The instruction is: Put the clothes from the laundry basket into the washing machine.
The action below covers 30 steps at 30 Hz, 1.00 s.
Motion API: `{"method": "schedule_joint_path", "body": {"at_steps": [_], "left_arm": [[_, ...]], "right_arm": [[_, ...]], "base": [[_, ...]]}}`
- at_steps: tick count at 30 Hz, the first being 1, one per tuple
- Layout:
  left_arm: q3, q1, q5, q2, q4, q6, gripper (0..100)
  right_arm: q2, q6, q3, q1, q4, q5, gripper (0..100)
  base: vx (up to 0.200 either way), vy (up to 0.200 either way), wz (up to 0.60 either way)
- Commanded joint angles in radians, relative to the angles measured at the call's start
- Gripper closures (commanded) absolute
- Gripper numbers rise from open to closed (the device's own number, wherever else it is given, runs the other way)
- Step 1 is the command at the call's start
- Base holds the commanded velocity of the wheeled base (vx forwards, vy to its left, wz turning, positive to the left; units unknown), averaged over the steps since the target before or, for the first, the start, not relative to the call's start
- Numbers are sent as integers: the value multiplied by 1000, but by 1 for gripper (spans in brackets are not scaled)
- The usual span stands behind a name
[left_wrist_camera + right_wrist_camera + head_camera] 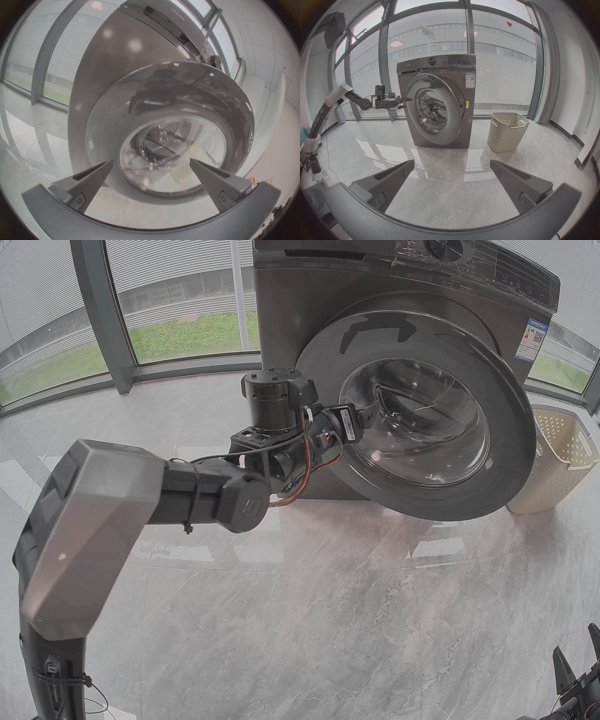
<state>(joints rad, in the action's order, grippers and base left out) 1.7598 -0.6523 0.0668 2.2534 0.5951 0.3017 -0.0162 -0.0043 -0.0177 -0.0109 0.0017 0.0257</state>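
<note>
Before the curved window wall, you have a dark grey front-loading washing machine (pixel 300 309) standing on a polished grey stone-tile floor (pixel 350 615) that mirrors the window light in pale patches. Its round door (pixel 481 371) hangs ajar, with the free edge swung out on your right and the glass porthole (pixel 419 421) facing the room.

Your left gripper (pixel 150 164) is held at door height close to its left, hinge side. Its fingers are spread wide and hold nothing, and the left wrist view looks between them at the porthole.

Your right gripper (pixel 451 164) is low and well back from the machine, above bare floor, fingers likewise parted and empty.

A cream perforated laundry basket (pixel 562 452) stands upright on the floor just beside the machine, on your right-hand side. You cannot make out its contents from these views.

Full-height windows (pixel 181 302) with dark frames run behind the machine, with a strip of grass (pixel 187 337) and a grey slatted building front (pixel 503 62) outside. A white wall (pixel 572 78) with a dark skirting closes the room to the basket's right.
</note>
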Motion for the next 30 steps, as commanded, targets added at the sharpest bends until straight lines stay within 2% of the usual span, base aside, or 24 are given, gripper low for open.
{"method": "schedule_joint_path", "body": {"at_steps": [1, 2, 5, 6, 7, 9, 10, 11, 12, 15, 21, 24, 26, 29, 30], "left_arm": [[-727, -69, -62, -564, -12, -12, 0], [-764, -72, -62, -595, -12, -16, 0], [-1016, -72, -62, -844, -24, -79, 0], [-1027, -72, -62, -853, -24, -82, 0], [-1154, -69, -62, -985, -26, -127, 0], [-1297, -64, -62, -1111, -23, -182, 0], [-1359, -61, -59, -1164, -23, -204, 0], [-1369, -61, -58, -1170, -23, -205, 0], [-1464, -53, -50, -1267, -21, -222, 0], [-1563, -6, -48, -1410, -28, -227, 0], [-1663, 166, -47, -1634, -74, -227, 0], [-1695, 286, -58, -1746, -141, -248, 0], [-1726, 339, -67, -1818, -198, -259, 0], [-1760, 387, -88, -1934, -324, -253, 0], [-1760, 387, -88, -1934, -324, -253, 0]], "right_arm": [[9, 0, 16, 0, 0, 0, 0], [7, 0, 16, 0, 0, 0, 0], [9, 0, 16, 0, 0, 0, 0], [9, 0, 16, 0, 0, 0, 0], [9, 0, 16, 0, 0, 0, 0], [7, 0, 16, 0, 0, 0, 0], [9, 0, 16, 0, 0, 0, 0], [9, 0, 16, 0, 0, 0, 0], [9, 0, 16, 0, 0, 2, 0], [9, 0, 16, 0, 0, 0, 0], [9, 0, 16, 0, 0, 0, 0], [9, 0, 16, 0, 0, 0, 0], [7, 0, 16, 0, 0, 0, 0], [9, 0, 16, 0, 0, 0, 0], [9, 0, 16, 0, 0, 0, 0]], "base": [[0, 0, 0], [0, 0, 0], [0, 0, 0], [0, 0, 0], [0, 0, 0], [0, 0, 0], [0, 0, 0], [0, 0, 0], [0, 0, 0], [0, 0, 0], [0, 0, 0], [0, 0, 0], [0, 0, 0], [0, 0, 0], [0, 0, 0]]}}
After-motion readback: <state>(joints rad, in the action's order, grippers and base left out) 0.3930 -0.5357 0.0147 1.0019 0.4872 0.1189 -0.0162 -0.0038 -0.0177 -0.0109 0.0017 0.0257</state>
